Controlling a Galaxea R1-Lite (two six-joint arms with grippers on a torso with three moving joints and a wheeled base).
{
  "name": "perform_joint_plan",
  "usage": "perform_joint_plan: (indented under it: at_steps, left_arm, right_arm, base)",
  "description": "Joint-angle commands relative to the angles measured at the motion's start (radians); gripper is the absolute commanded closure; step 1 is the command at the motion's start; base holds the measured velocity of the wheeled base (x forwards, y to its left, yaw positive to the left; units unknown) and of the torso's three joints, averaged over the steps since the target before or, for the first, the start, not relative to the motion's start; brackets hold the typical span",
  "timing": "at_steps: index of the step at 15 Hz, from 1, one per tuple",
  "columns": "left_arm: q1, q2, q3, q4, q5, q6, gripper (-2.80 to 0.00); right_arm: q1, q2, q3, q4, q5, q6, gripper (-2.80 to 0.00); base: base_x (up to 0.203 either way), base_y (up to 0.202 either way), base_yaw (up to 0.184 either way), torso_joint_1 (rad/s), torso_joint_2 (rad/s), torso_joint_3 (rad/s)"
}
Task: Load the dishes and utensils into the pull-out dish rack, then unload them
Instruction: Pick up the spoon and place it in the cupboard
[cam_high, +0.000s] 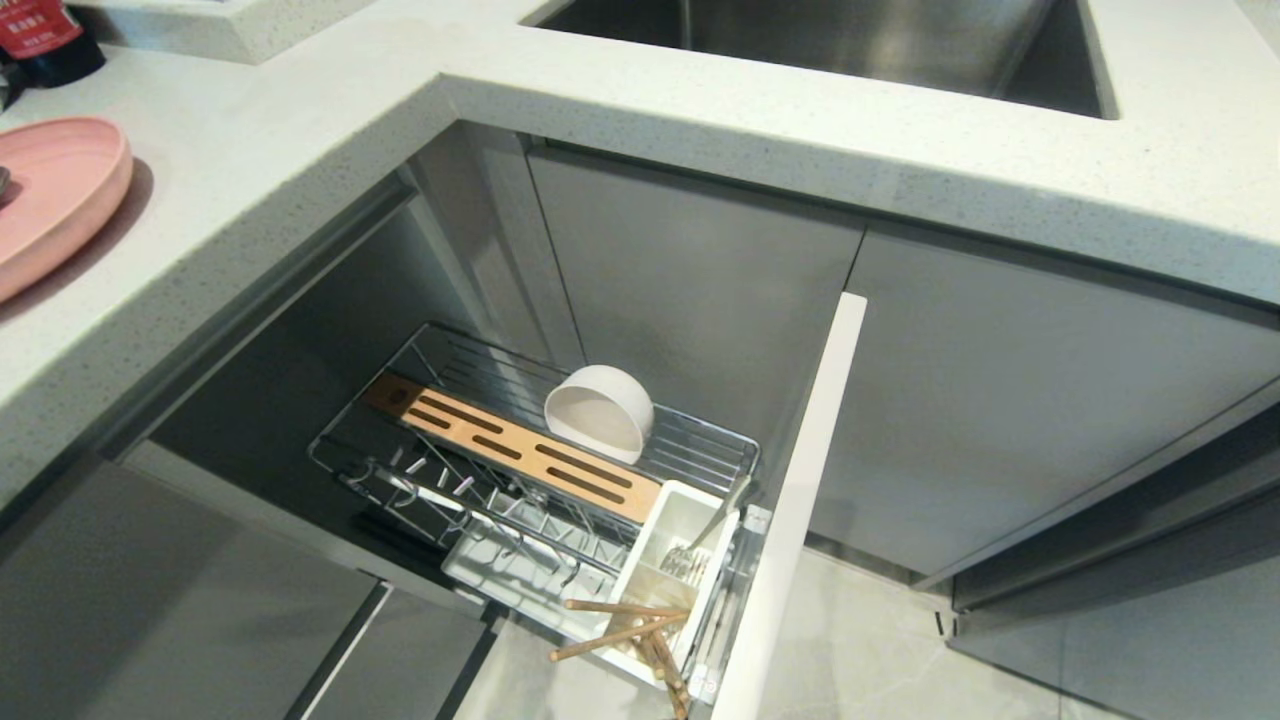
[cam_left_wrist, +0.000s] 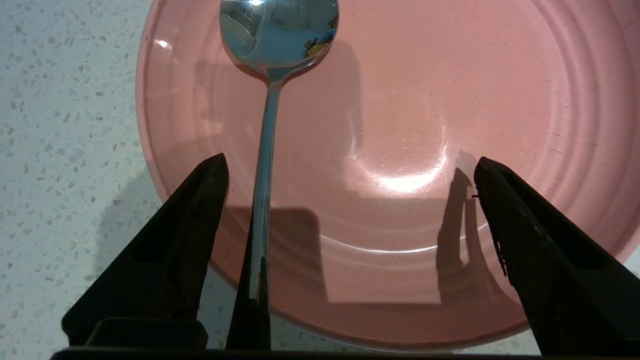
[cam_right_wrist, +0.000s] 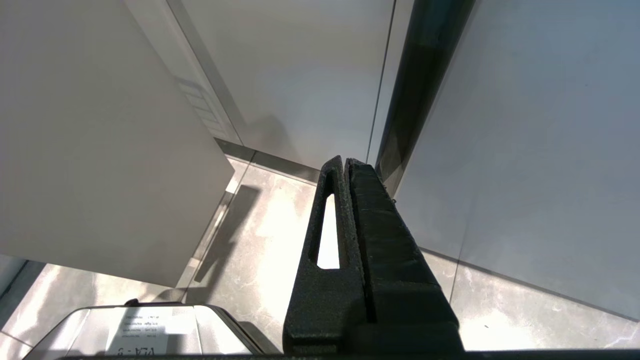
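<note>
On the counter, left edge: the pink plate (cam_high: 50, 195) lies flat on the speckled white worktop (cam_high: 700, 110), partly cut by the picture's border.
Plate, contents: the silver spoon (cam_left_wrist: 267, 125) lies in the plate, its bowl toward the middle and its long handle running out over the rim.
Spoon and left pincer: the left gripper (cam_left_wrist: 350, 195) hangs above the plate with its jaws wide; the handle passes just beside one black finger (cam_left_wrist: 175, 250), and I cannot tell if it touches it. Nothing is held.
Spoon, look: slim, shiny, with reflections in its bowl.
Dish rack: the chrome wire rack (cam_high: 520, 470) stands pulled out under the counter's corner, with its cabinet front (cam_high: 790, 510) seen edge-on.
Rack, contents: the small white bowl (cam_high: 598, 412) rests tilted on its side at the back, touching the slotted wooden strip (cam_high: 510, 445).
Caddy: the white utensil caddy (cam_high: 670, 560) sits at the rack's front end; the wooden chopsticks (cam_high: 625, 625) lean out of it, crossing each other.
Sink: a steel sink (cam_high: 830, 40) is sunk into the counter's far edge.
Right pincer: the right gripper (cam_right_wrist: 346, 165) is low near the floor beside grey cabinet doors, its fingers pressed together, holding nothing.
</note>
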Motion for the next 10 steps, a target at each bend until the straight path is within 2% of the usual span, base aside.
perform_joint_plan:
  at_steps: [1, 7, 10]
  left_arm:
    - [-0.004, -0.008, 0.004, 0.003, -0.004, 0.003, -2.8]
    - [-0.009, -0.013, 0.009, 0.002, -0.002, 0.003, -2.8]
    - [-0.009, -0.012, 0.013, 0.001, -0.001, 0.005, -2.8]
  right_arm:
    - [0.0, 0.001, 0.0, 0.0, 0.001, 0.0, 0.0]
    - [0.0, 0.001, 0.0, 0.0, 0.017, 0.0, 0.0]
    - [0.0, 0.001, 0.0, 0.0, -0.001, 0.0, 0.0]
  base:
    - [0.0, 0.0, 0.0, 0.0, 0.0, 0.0]
    - [0.0, 0.0, 0.0, 0.0, 0.0, 0.0]
    - [0.0, 0.0, 0.0, 0.0, 0.0, 0.0]
